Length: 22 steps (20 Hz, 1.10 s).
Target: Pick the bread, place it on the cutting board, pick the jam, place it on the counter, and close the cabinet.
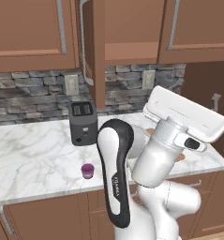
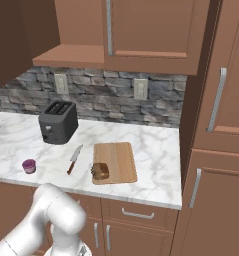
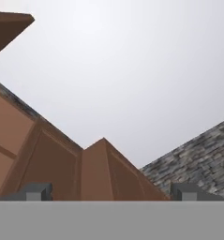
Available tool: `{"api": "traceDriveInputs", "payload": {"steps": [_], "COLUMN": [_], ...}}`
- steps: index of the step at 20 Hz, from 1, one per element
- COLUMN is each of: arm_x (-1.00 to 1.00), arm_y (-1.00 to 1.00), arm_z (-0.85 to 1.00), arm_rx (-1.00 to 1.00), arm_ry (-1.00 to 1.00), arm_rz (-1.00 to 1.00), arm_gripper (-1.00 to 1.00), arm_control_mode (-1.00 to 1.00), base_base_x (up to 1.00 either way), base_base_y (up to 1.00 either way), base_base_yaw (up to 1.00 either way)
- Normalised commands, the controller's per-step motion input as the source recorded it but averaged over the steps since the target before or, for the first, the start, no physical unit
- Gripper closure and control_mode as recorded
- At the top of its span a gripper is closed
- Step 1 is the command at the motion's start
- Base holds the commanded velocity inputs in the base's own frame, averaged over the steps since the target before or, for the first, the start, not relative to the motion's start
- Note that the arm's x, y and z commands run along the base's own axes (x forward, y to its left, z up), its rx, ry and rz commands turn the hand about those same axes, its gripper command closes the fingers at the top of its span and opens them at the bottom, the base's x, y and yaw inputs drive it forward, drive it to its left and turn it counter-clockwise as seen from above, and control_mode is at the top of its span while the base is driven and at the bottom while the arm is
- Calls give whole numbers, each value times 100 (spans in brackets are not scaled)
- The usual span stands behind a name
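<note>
The dark-brown bread point(image 2: 100, 171) lies on the near left corner of the tan cutting board point(image 2: 116, 161). The small purple jam point(image 1: 87, 170) point(image 2: 29, 165) stands on the white marble counter point(image 1: 33, 154) point(image 2: 151, 150), near its front edge and left of the board. The upper cabinet point(image 1: 127, 28) is open, its door point(image 1: 95, 51) swung out toward me above the toaster. My gripper point(image 3: 111, 192) is open and empty. It points up at the cabinet's underside and the ceiling, fingertips point(image 3: 38, 191) wide apart. In the left base view my arm covers most of the board.
A black toaster point(image 1: 83, 123) point(image 2: 57, 121) stands at the back of the counter. A knife point(image 2: 75, 159) lies between the jam and the board. A tall brown cabinet point(image 2: 216, 125) bounds the counter on the right. Drawers sit below.
</note>
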Motion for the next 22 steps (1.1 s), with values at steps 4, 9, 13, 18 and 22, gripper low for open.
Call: {"api": "traceDriveInputs", "payload": {"steps": [4, 9, 13, 18, 22], "arm_x": [-14, -1, 0, -2, -2], "arm_y": [36, 44, 46, 42, 42], "arm_z": [0, 0, 3, 9, 7], "arm_rx": [0, 0, 0, 0, 0], "arm_ry": [3, 7, 8, 6, 5], "arm_rz": [2, 5, 5, 4, 4], "arm_gripper": [-100, -100, -100, -100, -100], "arm_control_mode": [-100, -100, -100, -100, -100], "base_base_x": [0, 0, 0, 0, 0], "base_base_y": [0, 0, 0, 0, 0], "base_base_yaw": [0, 0, 0, 0, 0]}}
